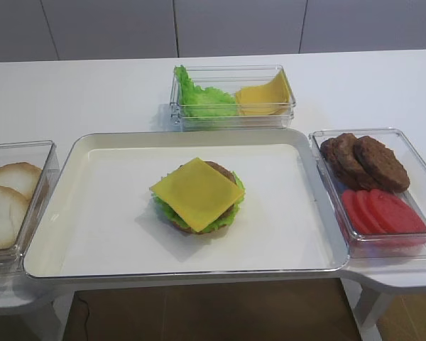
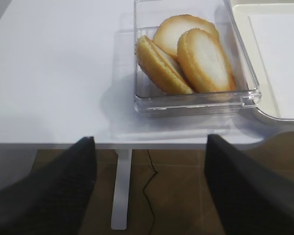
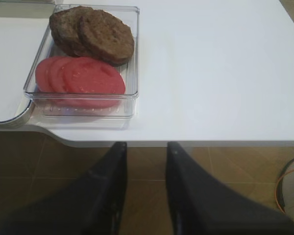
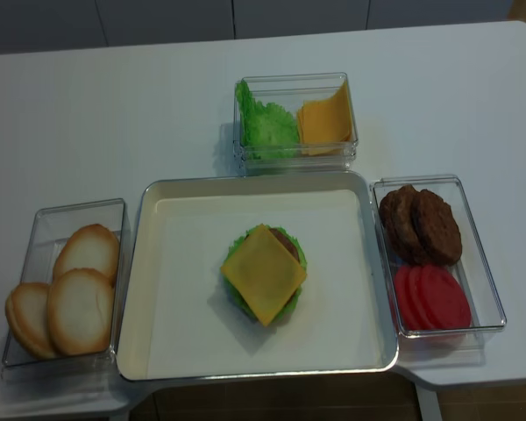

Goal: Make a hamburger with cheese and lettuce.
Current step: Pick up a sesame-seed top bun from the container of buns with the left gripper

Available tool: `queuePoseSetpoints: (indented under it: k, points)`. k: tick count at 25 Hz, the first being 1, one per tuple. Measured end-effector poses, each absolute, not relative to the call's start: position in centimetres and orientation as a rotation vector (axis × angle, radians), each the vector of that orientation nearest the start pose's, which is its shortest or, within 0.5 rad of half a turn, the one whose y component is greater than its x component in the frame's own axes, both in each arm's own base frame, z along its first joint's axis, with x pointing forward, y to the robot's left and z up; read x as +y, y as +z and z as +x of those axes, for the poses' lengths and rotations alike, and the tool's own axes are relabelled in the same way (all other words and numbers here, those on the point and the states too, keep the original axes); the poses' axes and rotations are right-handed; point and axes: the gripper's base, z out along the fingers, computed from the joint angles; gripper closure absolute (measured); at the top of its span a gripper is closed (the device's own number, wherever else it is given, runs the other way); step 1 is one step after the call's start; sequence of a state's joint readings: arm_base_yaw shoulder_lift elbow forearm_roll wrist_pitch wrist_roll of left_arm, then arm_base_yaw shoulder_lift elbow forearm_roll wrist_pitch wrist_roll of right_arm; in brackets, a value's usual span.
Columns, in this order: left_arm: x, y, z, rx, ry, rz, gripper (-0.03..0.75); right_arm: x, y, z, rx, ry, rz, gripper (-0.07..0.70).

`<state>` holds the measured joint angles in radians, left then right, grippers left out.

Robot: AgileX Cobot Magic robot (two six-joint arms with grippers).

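Note:
The hamburger [image 1: 199,206] stands in the middle of the white tray [image 1: 92,213] as a stack. The square yellow cheese [image 1: 197,193] is its top layer, with its corners past the round layers. The frilly green lettuce [image 1: 229,215] shows as a rim beneath it, and a brown patty edge [image 1: 220,169] shows at the back. The overhead view shows the same cheese [image 4: 264,274]. Neither gripper appears in the exterior views. My left gripper [image 2: 149,141] is wide open and empty, off the table's front edge before the bun box. My right gripper [image 3: 146,145] is open and empty, off the front edge near the patty box.
A clear box of pale bun halves [image 2: 186,54] sits left of the tray. A clear box with brown patties [image 1: 366,160] and red tomato slices [image 1: 383,213] sits on the right. A box with a lettuce heap [image 1: 202,99] and a cheese pile [image 1: 263,96] stands behind.

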<state>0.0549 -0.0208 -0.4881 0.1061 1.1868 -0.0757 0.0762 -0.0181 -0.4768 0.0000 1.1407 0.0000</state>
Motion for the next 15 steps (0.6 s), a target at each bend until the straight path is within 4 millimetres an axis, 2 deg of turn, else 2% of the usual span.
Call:
queuePoseSetpoints:
  k: [15]
  points:
    - [0.82, 26.43, -1.32, 2.153, 0.117, -0.155, 0.206, -0.07, 26.44, -0.85, 2.128, 0.045, -0.081, 0.404]
